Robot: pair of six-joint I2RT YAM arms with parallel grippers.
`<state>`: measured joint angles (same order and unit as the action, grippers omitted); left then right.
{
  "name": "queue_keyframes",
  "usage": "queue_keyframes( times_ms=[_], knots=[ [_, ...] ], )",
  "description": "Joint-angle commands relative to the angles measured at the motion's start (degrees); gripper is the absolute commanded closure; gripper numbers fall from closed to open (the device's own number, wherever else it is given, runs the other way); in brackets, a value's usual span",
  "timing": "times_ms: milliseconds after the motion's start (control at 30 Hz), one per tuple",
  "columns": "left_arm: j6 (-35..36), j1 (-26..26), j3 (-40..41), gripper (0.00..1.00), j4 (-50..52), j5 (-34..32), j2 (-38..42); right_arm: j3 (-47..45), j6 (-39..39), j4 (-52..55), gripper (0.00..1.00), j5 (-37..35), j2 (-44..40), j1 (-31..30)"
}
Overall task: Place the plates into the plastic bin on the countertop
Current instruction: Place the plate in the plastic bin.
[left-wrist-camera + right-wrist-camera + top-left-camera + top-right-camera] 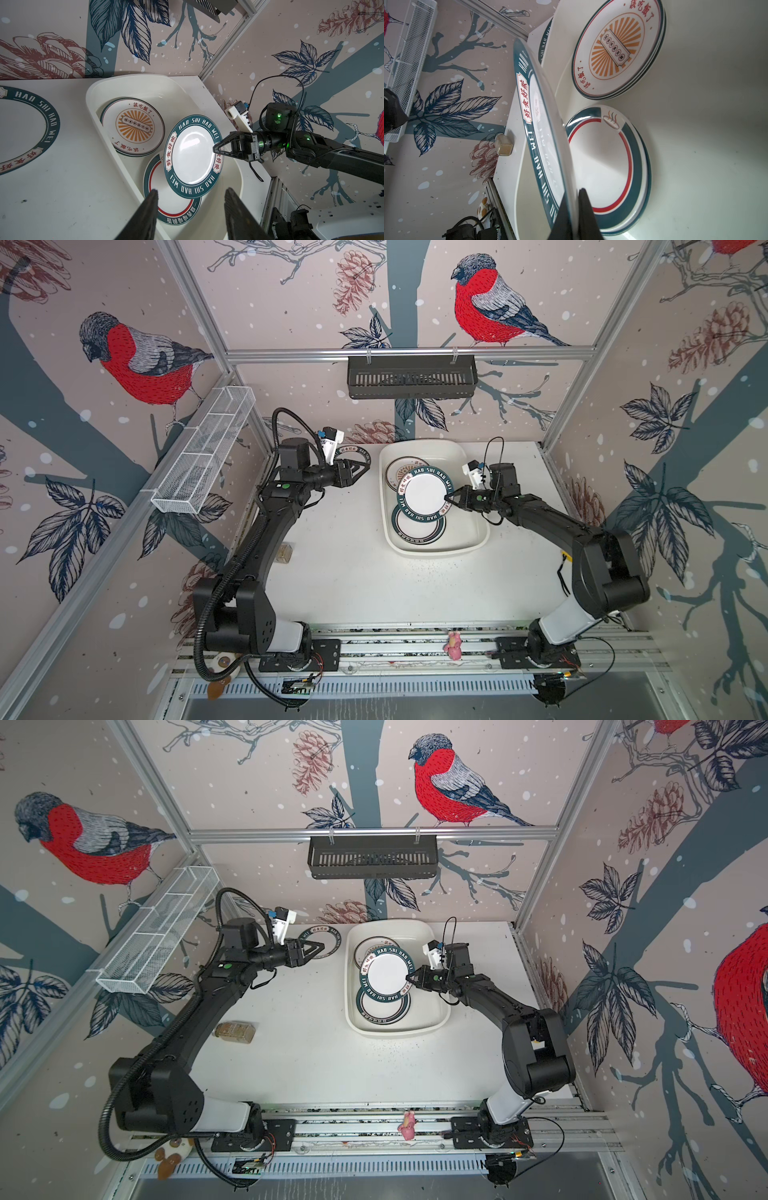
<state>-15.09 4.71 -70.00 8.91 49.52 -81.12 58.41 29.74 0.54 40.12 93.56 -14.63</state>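
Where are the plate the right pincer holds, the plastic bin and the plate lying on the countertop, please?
held plate [424,494]: in a top view, its white centre.
plastic bin [428,448]: in a top view, its bare far wall.
countertop plate [20,131]: in the left wrist view, its white centre.

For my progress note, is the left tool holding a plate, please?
No, the left tool stands open and empty, while the right tool grips the plate.

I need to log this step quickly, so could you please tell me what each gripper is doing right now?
Left gripper: open, holding nothing.
Right gripper: shut on the rim of the green-rimmed plate, over the plastic bin.
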Motion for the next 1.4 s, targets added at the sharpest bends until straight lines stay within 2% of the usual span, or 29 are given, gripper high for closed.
queue_keyframes(
  times_ms=[0,600,1367],
  knots=[
    [-0.36,-0.05,0.11,0.48,-2.44,1.02,0.35,1.63,-1.48,2.05,0.93,-1.22,1.43,-0.06],
    [-0.71,-0.08,0.4,0.48,-3.1,1.46,0.44,7.15,-3.92,10.61,0.9,-2.13,8.09,-1.87],
    [-1.35,-0.06,0.2,0.48,-3.85,2.33,-0.18,9.79,-4.95,14.54,0.88,-3.9,12.26,-2.77]
  ],
)
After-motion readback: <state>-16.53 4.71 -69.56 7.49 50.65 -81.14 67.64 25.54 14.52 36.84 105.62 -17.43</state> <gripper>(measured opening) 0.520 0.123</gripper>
